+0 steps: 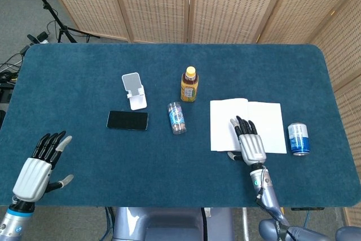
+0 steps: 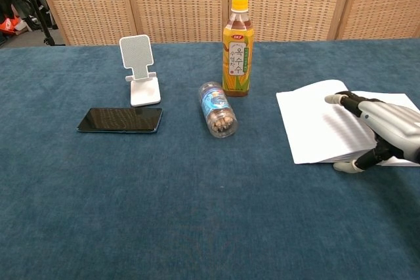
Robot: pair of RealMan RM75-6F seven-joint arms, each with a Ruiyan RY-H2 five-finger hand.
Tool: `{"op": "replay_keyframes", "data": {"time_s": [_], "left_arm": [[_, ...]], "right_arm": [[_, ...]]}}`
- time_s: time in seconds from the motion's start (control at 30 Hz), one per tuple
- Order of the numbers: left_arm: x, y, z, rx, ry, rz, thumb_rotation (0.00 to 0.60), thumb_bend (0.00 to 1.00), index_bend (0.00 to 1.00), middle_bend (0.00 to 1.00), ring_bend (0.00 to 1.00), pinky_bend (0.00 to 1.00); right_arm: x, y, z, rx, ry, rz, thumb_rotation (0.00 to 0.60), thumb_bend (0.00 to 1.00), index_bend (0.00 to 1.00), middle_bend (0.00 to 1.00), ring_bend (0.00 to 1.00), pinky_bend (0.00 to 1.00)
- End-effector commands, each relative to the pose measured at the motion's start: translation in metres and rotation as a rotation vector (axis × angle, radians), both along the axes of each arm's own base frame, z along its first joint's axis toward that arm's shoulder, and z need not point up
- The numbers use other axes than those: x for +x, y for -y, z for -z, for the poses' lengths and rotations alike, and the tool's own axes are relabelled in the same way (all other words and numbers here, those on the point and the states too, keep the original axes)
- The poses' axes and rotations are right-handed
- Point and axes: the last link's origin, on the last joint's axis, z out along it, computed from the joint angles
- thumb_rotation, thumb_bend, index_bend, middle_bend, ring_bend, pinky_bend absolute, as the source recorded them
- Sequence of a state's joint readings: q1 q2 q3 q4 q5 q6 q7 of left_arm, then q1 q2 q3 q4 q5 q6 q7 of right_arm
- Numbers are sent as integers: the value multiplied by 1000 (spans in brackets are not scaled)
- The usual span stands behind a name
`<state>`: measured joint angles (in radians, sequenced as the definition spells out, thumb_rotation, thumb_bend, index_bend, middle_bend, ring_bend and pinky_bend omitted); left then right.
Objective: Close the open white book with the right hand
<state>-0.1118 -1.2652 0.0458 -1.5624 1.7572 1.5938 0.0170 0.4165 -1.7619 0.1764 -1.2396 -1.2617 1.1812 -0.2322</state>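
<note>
Flat and spread, right hand [image 1: 249,141] rests on open white book [image 1: 223,118] beside its near edge.

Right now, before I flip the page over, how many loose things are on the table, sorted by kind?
Bottles: 2, the upright juice bottle and the clear bottle lying on its side
Cans: 1, the blue can
Books: 1, the open white book
Phones: 1, the black phone
Phone stands: 1, the white stand
Total: 6
</note>
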Motion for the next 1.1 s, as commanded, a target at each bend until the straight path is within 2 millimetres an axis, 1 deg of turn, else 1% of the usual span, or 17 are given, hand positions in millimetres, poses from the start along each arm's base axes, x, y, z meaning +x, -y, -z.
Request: {"op": "replay_keyframes", "data": {"time_s": [0.03,0.33,0.43,0.6,0.7,0.93,1.1], "left_arm": [[0,0,0,1,1,-2,600,0,0,0,0,0],[0,0,0,-1,1,-1,600,0,0,0,0,0],[0,1,-1,2,3,0,600,0,0,0,0,0],[0,1,-1,0,3,2,600,0,0,0,0,0],[0,1,-1,0,3,3,600,0,0,0,0,0],[0,1,0,-1,1,3,600,0,0,0,0,0],[0,1,0,-1,1,4,600,0,0,0,0,0]], "right_arm": [[-1,0,0,1,0,3,600,209,0,0,0,0],[0,1,1,-2,16,9,600,210,0,0,0,0],[1,0,1,-20,63,22,600,226,0,0,0,0],[-2,0,1,-38,61,22,600,236,0,0,0,0],[-3,-1,2,-44,67,26,600,257,0,0,0,0],[-5,-2,2,-49,73,31,600,349,0,0,0,0],[-6,-2,2,-54,81,35,600,364,0,0,0,0]]}}
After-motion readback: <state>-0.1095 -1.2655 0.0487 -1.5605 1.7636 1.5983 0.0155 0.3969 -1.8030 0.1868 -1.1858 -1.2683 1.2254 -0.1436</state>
